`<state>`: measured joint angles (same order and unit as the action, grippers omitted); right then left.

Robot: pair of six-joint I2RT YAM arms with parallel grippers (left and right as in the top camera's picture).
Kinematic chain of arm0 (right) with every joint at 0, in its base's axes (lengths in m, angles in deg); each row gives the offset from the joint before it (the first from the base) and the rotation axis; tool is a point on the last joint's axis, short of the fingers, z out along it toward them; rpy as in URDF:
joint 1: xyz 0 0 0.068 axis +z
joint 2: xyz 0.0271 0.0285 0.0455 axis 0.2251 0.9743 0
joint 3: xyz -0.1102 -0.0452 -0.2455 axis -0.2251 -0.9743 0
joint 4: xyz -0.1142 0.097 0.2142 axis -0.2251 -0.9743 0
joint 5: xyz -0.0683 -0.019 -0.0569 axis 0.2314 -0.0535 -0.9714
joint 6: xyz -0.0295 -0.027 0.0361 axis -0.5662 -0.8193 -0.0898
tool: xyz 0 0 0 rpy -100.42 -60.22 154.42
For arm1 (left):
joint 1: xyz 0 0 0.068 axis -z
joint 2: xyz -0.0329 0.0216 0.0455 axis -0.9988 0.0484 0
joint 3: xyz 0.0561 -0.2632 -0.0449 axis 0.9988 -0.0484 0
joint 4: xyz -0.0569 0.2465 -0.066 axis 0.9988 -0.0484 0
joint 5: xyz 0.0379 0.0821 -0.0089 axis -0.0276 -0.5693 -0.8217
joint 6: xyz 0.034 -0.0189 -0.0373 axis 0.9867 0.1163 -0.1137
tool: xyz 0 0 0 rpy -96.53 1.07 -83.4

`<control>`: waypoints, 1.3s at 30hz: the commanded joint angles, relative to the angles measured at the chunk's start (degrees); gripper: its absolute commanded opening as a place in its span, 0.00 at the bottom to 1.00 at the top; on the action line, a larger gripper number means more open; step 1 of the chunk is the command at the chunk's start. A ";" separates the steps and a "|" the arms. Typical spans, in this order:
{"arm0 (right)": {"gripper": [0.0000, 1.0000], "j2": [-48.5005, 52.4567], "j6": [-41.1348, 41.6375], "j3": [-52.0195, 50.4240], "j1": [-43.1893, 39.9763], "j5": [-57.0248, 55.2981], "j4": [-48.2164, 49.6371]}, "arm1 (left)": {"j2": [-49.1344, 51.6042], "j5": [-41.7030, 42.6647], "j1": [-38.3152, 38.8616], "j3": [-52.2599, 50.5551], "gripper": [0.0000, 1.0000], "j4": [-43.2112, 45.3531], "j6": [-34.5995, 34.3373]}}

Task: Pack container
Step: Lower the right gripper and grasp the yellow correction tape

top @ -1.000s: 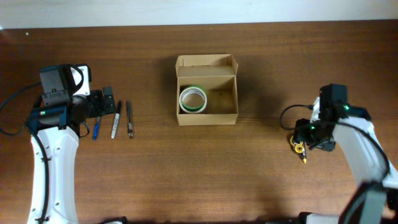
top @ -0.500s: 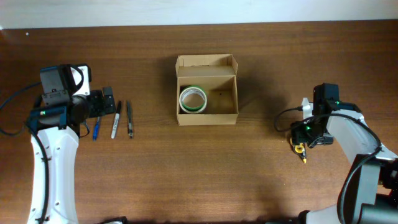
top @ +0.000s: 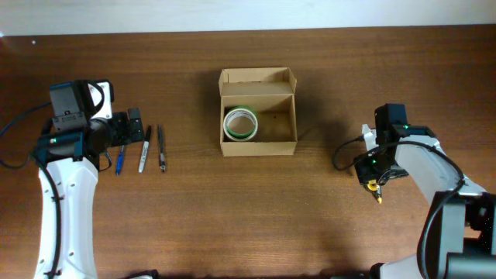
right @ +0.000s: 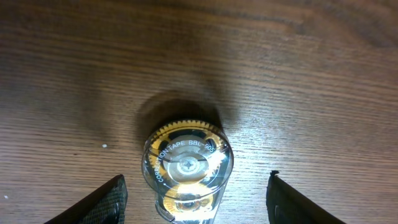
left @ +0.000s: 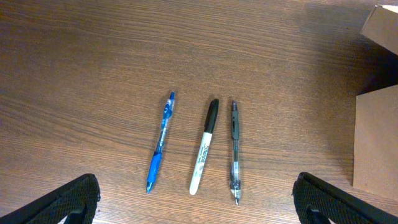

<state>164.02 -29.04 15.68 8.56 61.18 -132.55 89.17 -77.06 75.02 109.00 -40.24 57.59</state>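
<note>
The tan cardboard box (top: pixel 258 123) stands open at the table's middle, flap lid folded back, with a green-edged tape roll (top: pixel 240 124) inside at its left. My right gripper (top: pixel 372 172) is open above a clear and yellow correction tape dispenser (right: pixel 188 167), which lies on the table between the fingers, also seen in the overhead view (top: pixel 375 188). My left gripper (top: pixel 124 128) is open and empty over three pens: a blue pen (left: pixel 160 142), a black-capped white marker (left: pixel 204 145) and a clear pen (left: pixel 234 151).
The box's edge (left: pixel 376 146) shows at the right of the left wrist view. The pens lie in a row left of the box (top: pixel 142 149). Black cables trail from both arms over the wooden table (top: pixel 256 209).
My right arm has turned and lowered, its gripper staying over the correction tape dispenser. The left arm, pens and box have not moved.
</note>
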 commanded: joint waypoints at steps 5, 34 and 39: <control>0.70 2.84 0.90 -0.11 0.31 0.37 -0.83 | 0.28 -0.20 -0.33 0.92 1.00 0.13 0.87; 0.38 6.19 4.39 -1.81 0.22 3.39 4.81 | 0.28 -0.17 -0.33 0.92 1.00 0.13 0.87; 0.39 6.19 5.88 -1.73 0.22 3.67 6.47 | 0.28 -0.20 -0.33 0.92 0.99 0.13 0.87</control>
<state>167.89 -24.89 14.83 8.56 63.16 -127.15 89.17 -77.06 75.02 109.00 -40.24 57.59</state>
